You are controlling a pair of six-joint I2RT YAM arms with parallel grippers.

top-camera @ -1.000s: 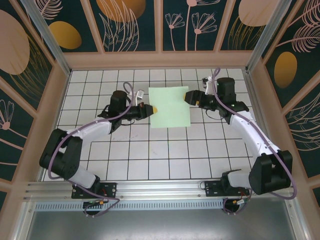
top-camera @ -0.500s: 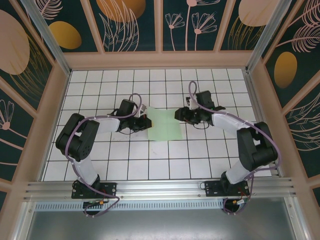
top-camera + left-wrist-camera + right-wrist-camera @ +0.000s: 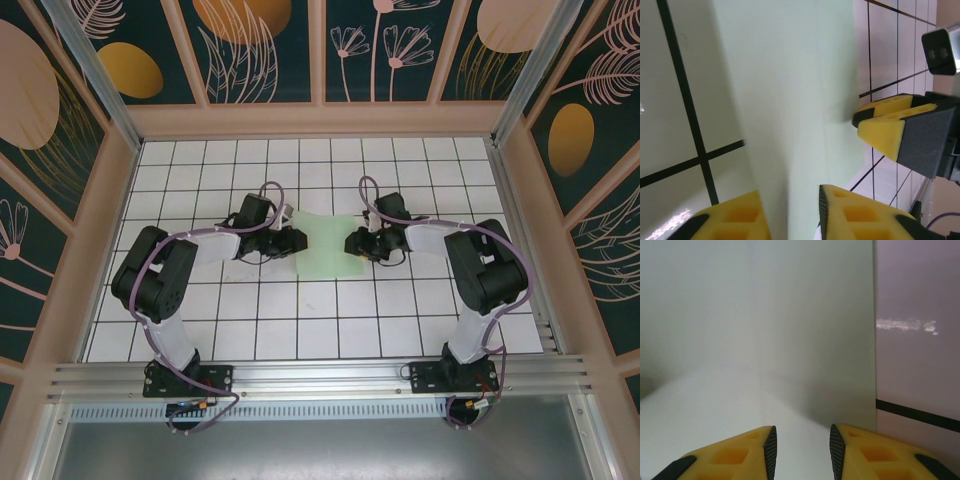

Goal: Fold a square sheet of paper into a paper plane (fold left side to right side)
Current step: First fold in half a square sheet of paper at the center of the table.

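Note:
The square sheet of paper [image 3: 328, 248] is pale green and lies on the white grid table between my two grippers. My left gripper [image 3: 297, 241] sits at its left edge, jaws apart. In the left wrist view a raised ridge of the sheet [image 3: 790, 75] runs into the gap of the left gripper [image 3: 790, 200], and the right gripper's yellow fingers [image 3: 880, 131] rest on the far side. My right gripper [image 3: 352, 243] is at the right edge. Its jaws [image 3: 801, 435] stand apart low over the sheet [image 3: 765, 315], nothing pinched. The paper plane is out of view.
White grid tiles [image 3: 300, 320] cover the table. Wooden walls with dark floral panels [image 3: 320, 120] box it in on three sides. A metal rail [image 3: 320, 378] carries both arm bases at the near edge.
Both grippers drew in to the sheet's two sides, and the sheet slid toward the near edge and looks narrower. The left jaws opened; the right jaws narrowed.

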